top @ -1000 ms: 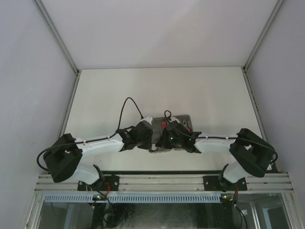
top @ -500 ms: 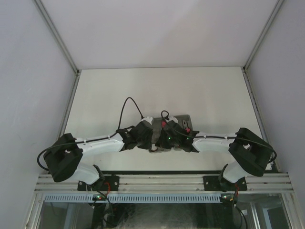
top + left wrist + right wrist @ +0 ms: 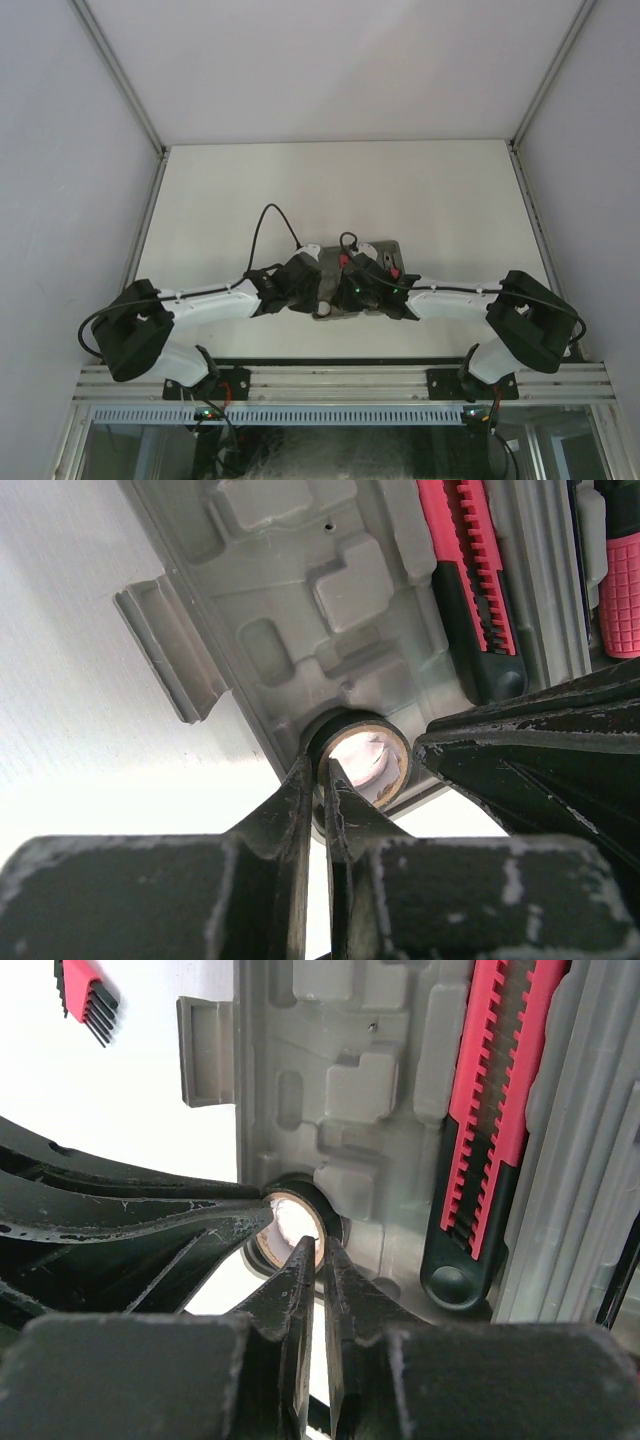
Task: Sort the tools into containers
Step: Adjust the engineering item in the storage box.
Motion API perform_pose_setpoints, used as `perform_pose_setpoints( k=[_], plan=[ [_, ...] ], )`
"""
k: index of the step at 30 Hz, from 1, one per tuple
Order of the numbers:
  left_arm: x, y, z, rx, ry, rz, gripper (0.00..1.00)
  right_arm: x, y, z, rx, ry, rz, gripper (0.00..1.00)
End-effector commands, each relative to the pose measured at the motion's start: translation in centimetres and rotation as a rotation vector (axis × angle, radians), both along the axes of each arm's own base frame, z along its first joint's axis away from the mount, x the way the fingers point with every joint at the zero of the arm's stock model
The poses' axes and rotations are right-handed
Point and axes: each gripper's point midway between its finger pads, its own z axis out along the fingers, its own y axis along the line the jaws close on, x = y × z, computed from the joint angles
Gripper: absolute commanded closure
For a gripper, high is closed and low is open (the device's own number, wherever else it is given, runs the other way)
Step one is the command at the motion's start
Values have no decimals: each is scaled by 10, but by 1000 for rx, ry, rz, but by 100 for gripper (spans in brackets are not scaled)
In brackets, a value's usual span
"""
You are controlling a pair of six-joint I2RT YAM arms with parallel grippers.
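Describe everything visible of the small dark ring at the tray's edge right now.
The ring is a small hoop, black outside with a tan, cardboard-like inner wall, hollow through the middle. It sits at a rounded recess on the edge of the grey tray. The left gripper holds its closed tips against one side of its wall and the right gripper the opposite side. Whether it lies flat or is lifted is unclear.

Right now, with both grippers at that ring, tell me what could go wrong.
1. The left gripper and the right gripper both seem to touch the dark ring at the edge of the grey tray. Pushing it could knock it off the tray.
2. They crowd together, so they may collide.
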Motion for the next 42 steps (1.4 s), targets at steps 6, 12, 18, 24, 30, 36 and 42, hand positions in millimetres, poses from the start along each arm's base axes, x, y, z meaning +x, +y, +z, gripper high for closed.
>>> perform_pose_setpoints(
  k=[6, 12, 18, 24, 30, 36, 42],
  plan=[
    [6, 1, 5, 29, -12, -2, 90, 4, 18, 7, 34, -11, 34, 94],
    [5, 2, 3, 35, -8, -3, 91, 1, 24, 2, 28, 10, 57, 95],
    [5, 4, 0, 56, 1, -3, 97, -1, 24, -4, 8, 23, 61, 95],
    [2, 9, -6, 115, 23, -4, 100, -2, 21, -7, -13, 29, 53, 95],
    [-9, 11, -14, 190, 44, -29, 100, -3, 16, -15, -36, 52, 30, 97],
    [-23, 8, -27, 231, 84, -59, 100, -11, 8, -37, -94, 114, 15, 100],
    [-38, 19, -42, 316, 121, -86, 100, -20, 7, -46, -125, 133, 25, 100]
  ],
)
